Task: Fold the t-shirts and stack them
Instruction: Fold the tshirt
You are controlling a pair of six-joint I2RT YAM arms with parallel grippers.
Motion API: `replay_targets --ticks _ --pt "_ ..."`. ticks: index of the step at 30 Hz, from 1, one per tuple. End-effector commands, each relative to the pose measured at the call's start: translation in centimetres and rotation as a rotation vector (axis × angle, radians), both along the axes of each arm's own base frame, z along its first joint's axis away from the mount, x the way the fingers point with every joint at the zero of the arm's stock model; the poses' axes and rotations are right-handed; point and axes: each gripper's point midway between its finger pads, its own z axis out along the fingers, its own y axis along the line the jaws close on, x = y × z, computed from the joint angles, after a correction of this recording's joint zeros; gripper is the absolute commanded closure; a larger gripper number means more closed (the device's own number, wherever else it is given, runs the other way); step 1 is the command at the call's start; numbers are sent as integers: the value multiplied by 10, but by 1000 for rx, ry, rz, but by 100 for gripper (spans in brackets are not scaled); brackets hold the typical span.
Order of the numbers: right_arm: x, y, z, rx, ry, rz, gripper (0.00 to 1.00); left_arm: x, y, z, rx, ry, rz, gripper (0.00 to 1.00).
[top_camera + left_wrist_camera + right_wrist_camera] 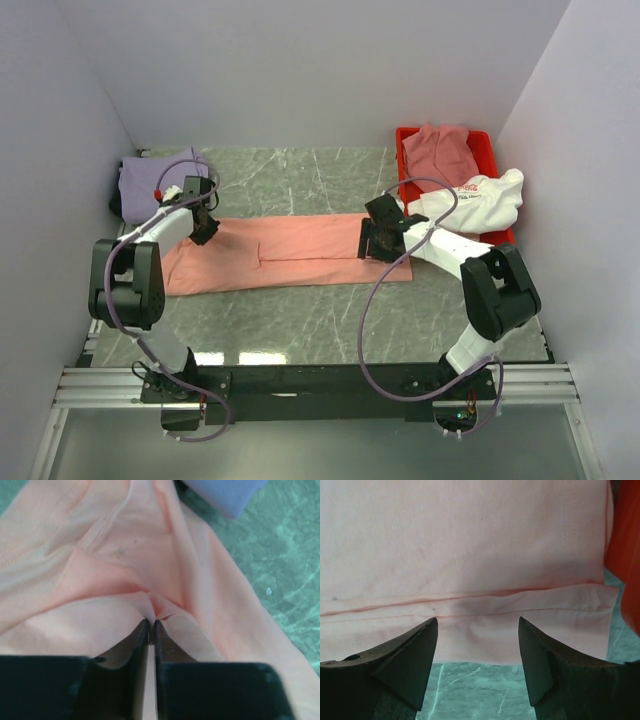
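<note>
Nearest, aluminium rail (100,385) with both arm bases. Beyond, green marbled tabletop (300,320), white walls (300,70) around. Across the middle, salmon-pink t-shirt (290,255) laid flat: left pincer (151,622) clamped on a bunched fold, right pincer (477,625) spread apart over the hem. Lavender t-shirt (160,180) far left; dusty rose t-shirt (440,150) and white t-shirt (480,200) at red bin (405,140).

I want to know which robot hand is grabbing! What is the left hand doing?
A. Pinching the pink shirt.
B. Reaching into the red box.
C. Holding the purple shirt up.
A. In the left wrist view, the left gripper has its fingers closed together on a puckered fold of the salmon-pink t-shirt.
</note>
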Motion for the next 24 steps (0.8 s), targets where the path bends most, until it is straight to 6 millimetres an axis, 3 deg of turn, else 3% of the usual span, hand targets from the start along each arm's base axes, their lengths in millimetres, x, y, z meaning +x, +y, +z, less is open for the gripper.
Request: replay_targets --ticks 1,3,6,7,9,10,11,13,16,17,19,20,21,24 --pt "17 0 14 -20 -49 -6 28 23 12 14 50 -40 9 81" --pt "22 -1 18 -30 -57 -5 28 32 15 17 57 -36 26 74" --pt "29 -3 28 -39 -83 -11 28 35 18 22 68 -38 39 45" --pt "30 -3 30 -35 -90 -13 28 35 18 26 66 -50 41 31" --pt "37 -3 36 -28 -110 -19 28 35 18 32 64 -65 40 19" --pt "39 -3 38 -25 -115 -22 28 34 17 40 60 -82 42 7" --pt "45 -1 43 -17 -126 -24 28 30 17 40 54 -82 44 3" --pt "53 -1 44 -17 -129 -21 28 26 15 54 39 -117 44 1" --pt "79 6 57 -7 -166 -7 28 5 6 52 -5 -128 26 1" --pt "86 7 57 -7 -170 -7 28 6 2 54 -21 -161 18 1" --pt "100 8 46 -17 -153 -6 27 1 -16 55 -82 -201 -52 1" --pt "112 13 54 -3 -172 -4 27 -5 -21 41 -98 -187 -81 1" --pt "115 15 41 -11 -141 0 27 -4 -30 38 -132 -194 -110 1" --pt "124 18 28 -16 -121 7 27 -10 -39 14 -166 -123 -138 1"
